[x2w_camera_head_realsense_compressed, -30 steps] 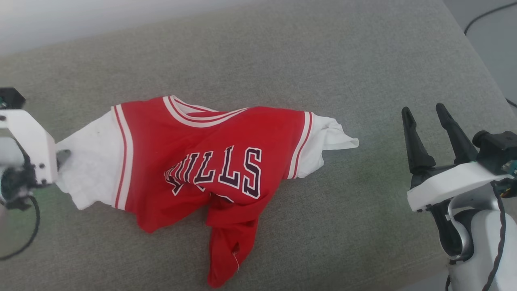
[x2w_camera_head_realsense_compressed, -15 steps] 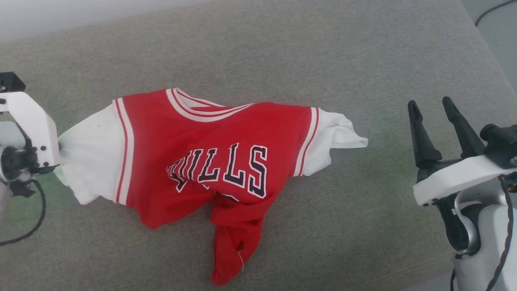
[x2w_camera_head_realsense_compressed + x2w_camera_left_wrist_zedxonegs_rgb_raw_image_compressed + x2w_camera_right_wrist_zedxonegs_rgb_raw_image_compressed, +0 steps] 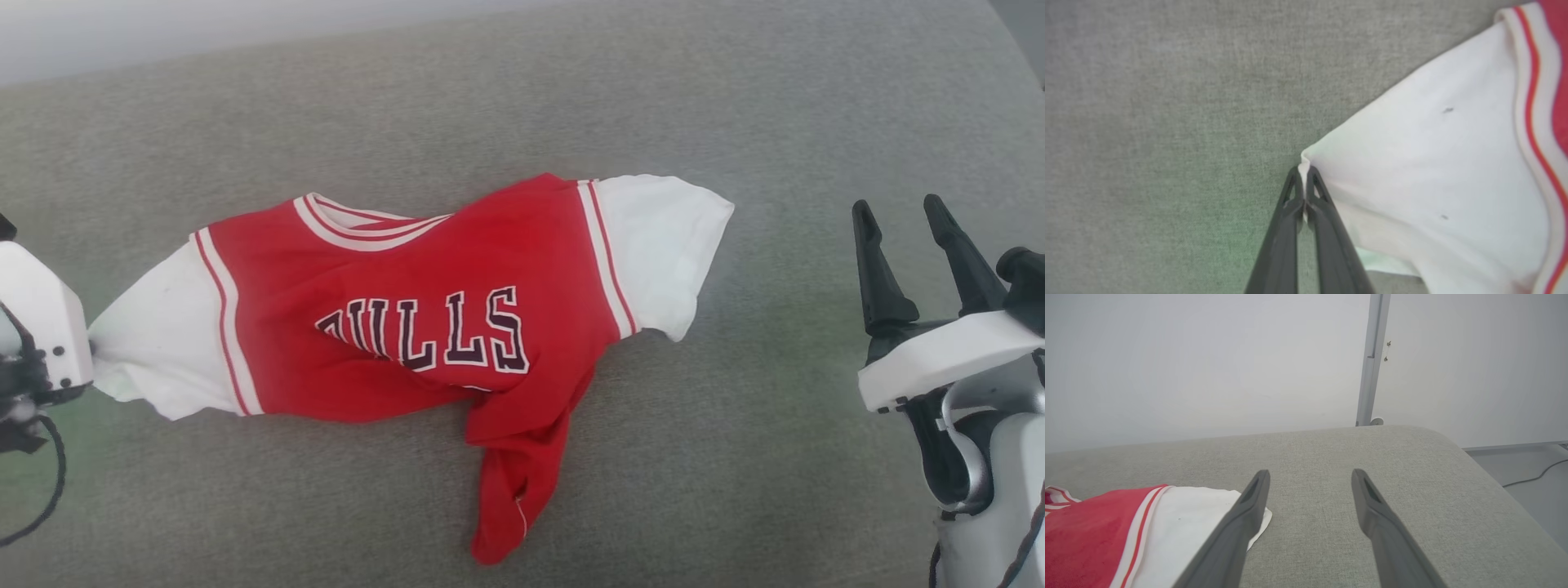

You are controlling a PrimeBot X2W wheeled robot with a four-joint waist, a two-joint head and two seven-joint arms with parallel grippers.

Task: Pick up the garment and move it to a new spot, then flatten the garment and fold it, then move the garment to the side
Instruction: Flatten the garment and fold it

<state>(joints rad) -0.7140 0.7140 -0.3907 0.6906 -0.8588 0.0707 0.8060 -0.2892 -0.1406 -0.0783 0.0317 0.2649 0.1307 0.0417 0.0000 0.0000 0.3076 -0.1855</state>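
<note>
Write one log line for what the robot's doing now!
left gripper: shut on garment sleeve | right gripper: open, empty | garment: crumpled, unfolded

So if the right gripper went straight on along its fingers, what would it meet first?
Probably nothing soon: the open right gripper points across the grey cushion, with the garment lying off to its left. Its height above the cushion is unclear.

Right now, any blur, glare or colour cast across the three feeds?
Head view: even, soft light, faint green patches on the grey woven cushion, lettering on the small red jersey T-shirt readable. Left wrist view: soft focus, white sleeve nearly blown out, green cast beside the left gripper. Right wrist view: pale wall washed out, right gripper blurred.
</note>
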